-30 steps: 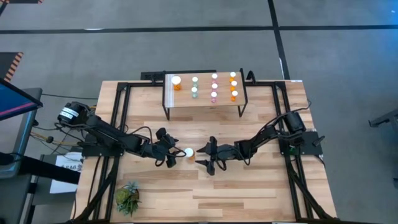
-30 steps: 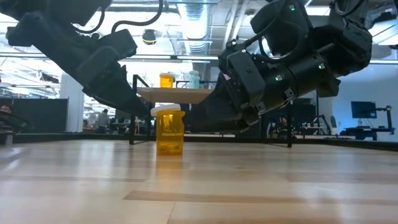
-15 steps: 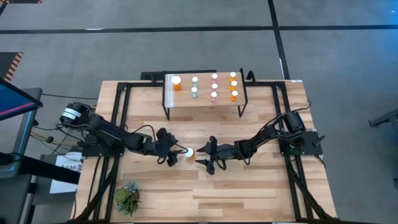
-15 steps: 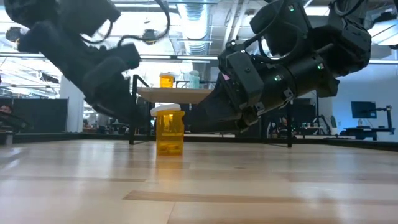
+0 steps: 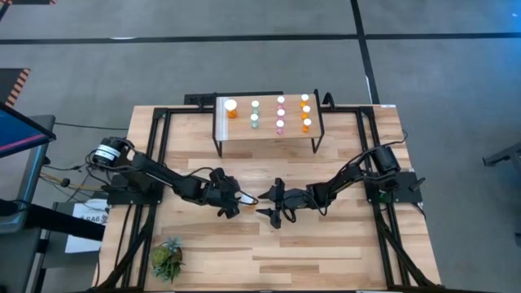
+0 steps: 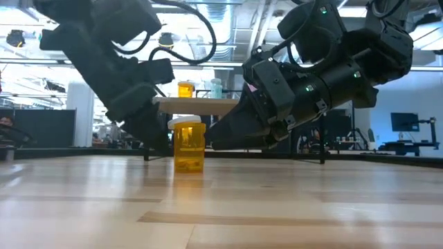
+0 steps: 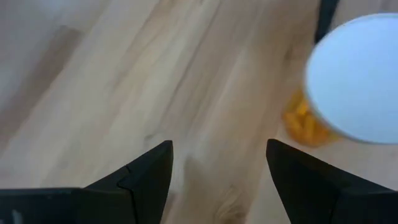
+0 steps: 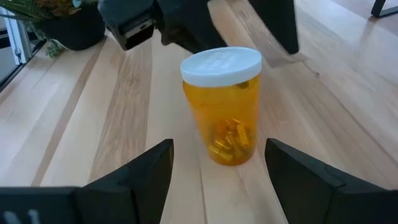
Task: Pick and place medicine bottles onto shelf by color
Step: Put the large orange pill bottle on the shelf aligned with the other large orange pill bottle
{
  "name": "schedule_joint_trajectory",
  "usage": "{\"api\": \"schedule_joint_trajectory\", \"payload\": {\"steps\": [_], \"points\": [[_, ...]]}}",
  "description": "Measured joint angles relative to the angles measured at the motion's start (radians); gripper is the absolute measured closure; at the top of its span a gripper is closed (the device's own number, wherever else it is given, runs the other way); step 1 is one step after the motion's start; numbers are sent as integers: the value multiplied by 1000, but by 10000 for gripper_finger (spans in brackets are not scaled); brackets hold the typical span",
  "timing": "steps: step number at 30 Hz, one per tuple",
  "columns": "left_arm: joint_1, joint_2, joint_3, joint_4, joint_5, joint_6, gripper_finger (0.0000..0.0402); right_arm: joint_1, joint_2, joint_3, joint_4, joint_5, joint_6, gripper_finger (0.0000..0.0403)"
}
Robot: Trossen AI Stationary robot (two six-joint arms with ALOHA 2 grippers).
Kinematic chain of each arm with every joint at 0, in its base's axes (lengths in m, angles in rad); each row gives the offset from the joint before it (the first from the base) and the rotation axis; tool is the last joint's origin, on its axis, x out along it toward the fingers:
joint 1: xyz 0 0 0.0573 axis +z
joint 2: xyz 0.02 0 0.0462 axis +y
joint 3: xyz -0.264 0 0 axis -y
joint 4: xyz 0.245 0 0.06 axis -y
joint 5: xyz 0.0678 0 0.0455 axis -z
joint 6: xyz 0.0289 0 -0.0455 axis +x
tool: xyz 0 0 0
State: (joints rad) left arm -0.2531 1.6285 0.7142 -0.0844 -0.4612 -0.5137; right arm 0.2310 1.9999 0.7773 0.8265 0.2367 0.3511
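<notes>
Fingers (image 8: 217, 180) wide, bottle (image 8: 222, 104) untouched

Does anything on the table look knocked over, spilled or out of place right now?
Nothing stands out. The orange bottle stands upright, capped, on the table between the open left tool and open right tool. The other bottles stand upright on the shelf.

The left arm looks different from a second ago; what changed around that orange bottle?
The left gripper moved down a little beside the orange bottle, jaws open; nothing grasped. The bottle stayed upright on the table; the right gripper and the shelf bottles stayed put.
</notes>
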Motion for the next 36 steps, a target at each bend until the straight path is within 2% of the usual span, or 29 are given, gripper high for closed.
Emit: {"api": "schedule_joint_trajectory", "payload": {"steps": [14,22,27,31,34,36], "points": [[-15,-15,66,-23,-17,15,156,0,0,0,-7,0,10,126],[-16,-19,71,-136,-64,-20,156,0,0,0,-12,0,10,127],[-34,-87,70,-215,-175,-72,156,0,0,0,-12,0,9,127],[-106,-171,63,-215,-295,-68,156,0,-19,-4,-62,0,6,127],[-181,-212,31,-135,-417,-25,156,0,-69,-13,-117,0,6,127],[-220,-218,-1,-32,-453,27,160,0,-103,-26,-162,2,3,127]]}}
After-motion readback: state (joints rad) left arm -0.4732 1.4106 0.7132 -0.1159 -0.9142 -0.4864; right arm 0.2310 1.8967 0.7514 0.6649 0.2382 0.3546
